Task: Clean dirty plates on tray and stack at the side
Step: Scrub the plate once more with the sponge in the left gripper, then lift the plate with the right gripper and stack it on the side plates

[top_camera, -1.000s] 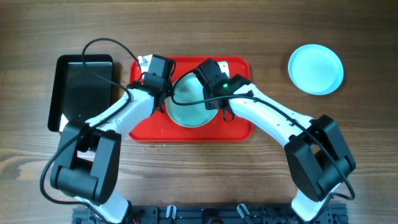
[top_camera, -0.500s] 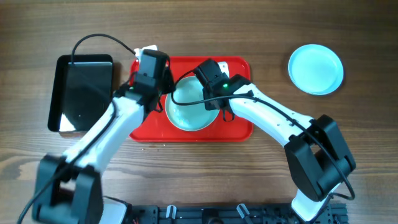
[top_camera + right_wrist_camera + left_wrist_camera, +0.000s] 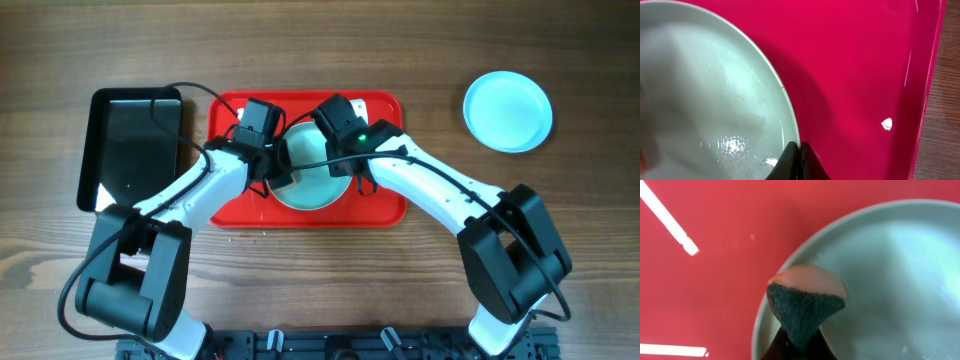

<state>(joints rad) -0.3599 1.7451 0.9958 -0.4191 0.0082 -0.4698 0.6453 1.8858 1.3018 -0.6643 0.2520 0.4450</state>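
From overhead, the left hand [image 3: 278, 168] sits over the near-left rim of the plate [image 3: 312, 185] that lies in the middle of the red tray [image 3: 240, 210]. The right hand [image 3: 350, 172] meets the same plate at its right rim. How far either hand is open cannot be told from up here. Two plates show: the one on the tray, and a second plate [image 3: 507, 110] well apart on the table [image 3: 420, 60] at the far right. There is one red tray and one black tray [image 3: 135, 145], which lies just left of the red one.

In the left wrist view, the left hand [image 3: 797, 341] is clamped around a sponge [image 3: 805, 302], peach on its far side and dark green on the side facing the camera. The sponge rests on the plate's left rim, with red tray to the left.

In the right wrist view, the right hand [image 3: 798, 150] is almost closed, its two dark tips pinching the plate's thin rim between them. Red tray lies to the right of the plate, and a strip of table shows at the edge
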